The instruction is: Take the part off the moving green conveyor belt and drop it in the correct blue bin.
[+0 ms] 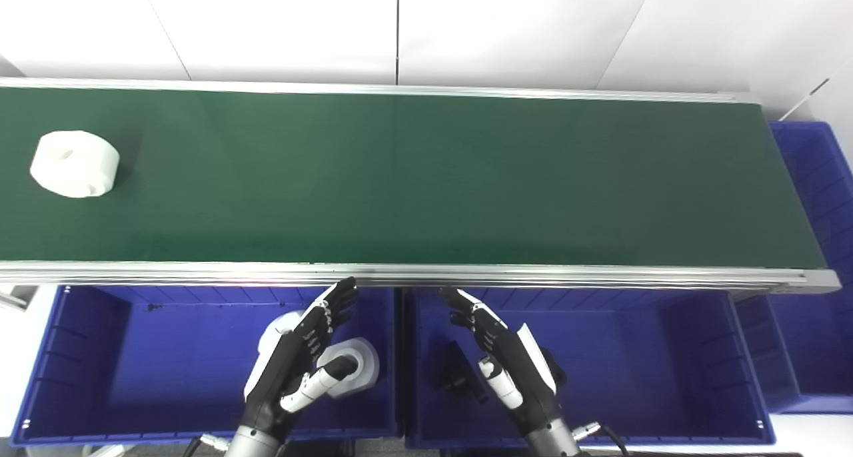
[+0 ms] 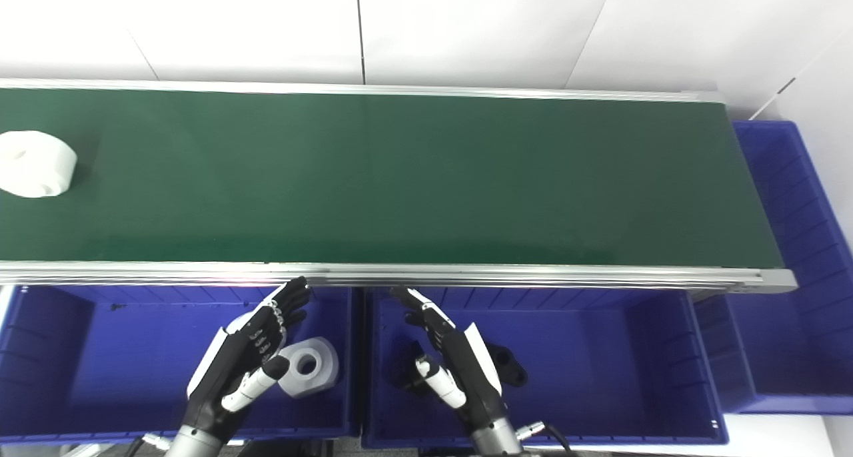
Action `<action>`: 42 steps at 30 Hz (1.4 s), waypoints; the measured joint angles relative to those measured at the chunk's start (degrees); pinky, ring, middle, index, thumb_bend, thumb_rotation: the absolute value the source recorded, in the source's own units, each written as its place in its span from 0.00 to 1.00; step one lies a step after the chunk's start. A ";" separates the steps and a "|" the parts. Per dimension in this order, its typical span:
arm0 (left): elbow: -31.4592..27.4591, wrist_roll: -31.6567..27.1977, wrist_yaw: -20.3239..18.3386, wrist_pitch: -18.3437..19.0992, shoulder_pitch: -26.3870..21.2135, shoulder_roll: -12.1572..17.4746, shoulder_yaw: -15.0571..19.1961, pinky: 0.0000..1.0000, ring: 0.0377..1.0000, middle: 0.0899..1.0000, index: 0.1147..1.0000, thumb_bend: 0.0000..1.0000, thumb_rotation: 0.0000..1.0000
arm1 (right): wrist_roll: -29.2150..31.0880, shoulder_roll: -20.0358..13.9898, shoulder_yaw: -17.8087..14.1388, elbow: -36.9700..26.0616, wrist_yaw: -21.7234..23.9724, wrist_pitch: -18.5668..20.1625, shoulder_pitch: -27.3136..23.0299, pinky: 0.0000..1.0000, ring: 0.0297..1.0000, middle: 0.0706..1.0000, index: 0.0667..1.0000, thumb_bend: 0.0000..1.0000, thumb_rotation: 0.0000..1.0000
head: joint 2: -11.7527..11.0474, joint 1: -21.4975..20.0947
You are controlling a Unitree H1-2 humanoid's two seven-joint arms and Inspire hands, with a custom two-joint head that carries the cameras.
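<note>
A white round part (image 1: pixel 74 164) with a hole in its top lies on the green conveyor belt (image 1: pixel 413 177) at the far left. My left hand (image 1: pixel 303 360) hovers open over the left blue bin (image 1: pixel 100 364), fingers stretched toward the belt's near rail. Over the middle blue bin (image 1: pixel 633 364) my right hand (image 1: pixel 503 360) is open too. Neither hand holds anything. A white part (image 2: pixel 308 366) lies in the left bin beside my left hand, and a second white one (image 1: pixel 276 330) shows partly behind it. Black parts (image 2: pixel 504 364) lie in the middle bin, partly hidden.
A third blue bin (image 1: pixel 816 244) stands at the belt's right end. A metal rail (image 1: pixel 426 274) runs along the belt's near edge between the belt and the bins. A white wall stands behind the belt.
</note>
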 measured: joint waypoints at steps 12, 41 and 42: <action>-0.01 0.00 0.00 0.03 0.00 -0.04 -0.02 0.90 0.93 0.91 0.89 0.78 0.71 | -0.02 0.01 0.00 0.00 -0.01 0.00 -0.04 0.87 0.92 0.91 0.85 0.87 0.99 | 0.00 -0.18; 2.81 1.27 0.07 -1.39 -0.86 -0.73 -0.36 0.89 0.92 0.90 0.87 0.80 0.70 | 1.03 -0.15 -0.56 1.77 0.59 0.00 -0.41 0.86 0.92 0.92 0.85 0.88 0.99 | -3.68 4.47; 3.43 1.44 0.13 -1.82 -1.06 -0.99 -0.44 0.87 0.91 0.89 0.86 0.80 0.69 | 1.24 -0.31 -0.72 1.90 0.61 -0.01 -0.54 0.85 0.91 0.92 0.85 0.89 0.99 | -4.47 5.87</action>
